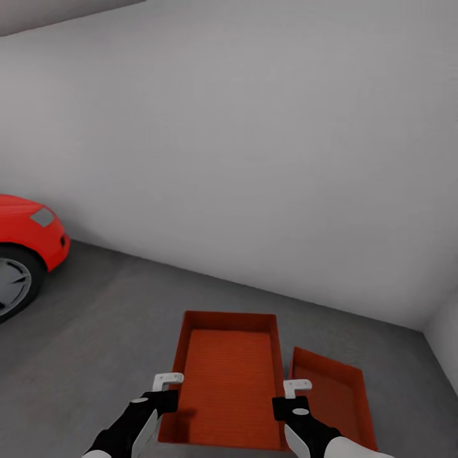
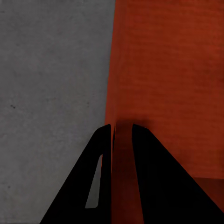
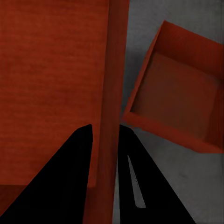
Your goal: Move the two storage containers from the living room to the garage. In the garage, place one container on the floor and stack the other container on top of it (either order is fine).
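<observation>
Head view shows your left gripper (image 1: pixel 166 383) and right gripper (image 1: pixel 296 389) pinching opposite walls of the held container (image 1: pixel 229 375) — rigid, probably light, thin-walled — so keep both rim grips level above the second container (image 1: pixel 334 394).

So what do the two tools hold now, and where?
Both hold one storage container: left tool pinches its left side wall, right tool its right side wall.

The two matt orange-red rectangular bins (image 1: pixel 230 381) (image 1: pixel 334 397) show finely ribbed bottoms. The dark grey concrete floor (image 1: pixel 108 318) looks rough and speckled. The glossy red car (image 1: pixel 28 232) shines; the plain grey-white wall (image 1: pixel 254 159) is smooth, matt.
</observation>
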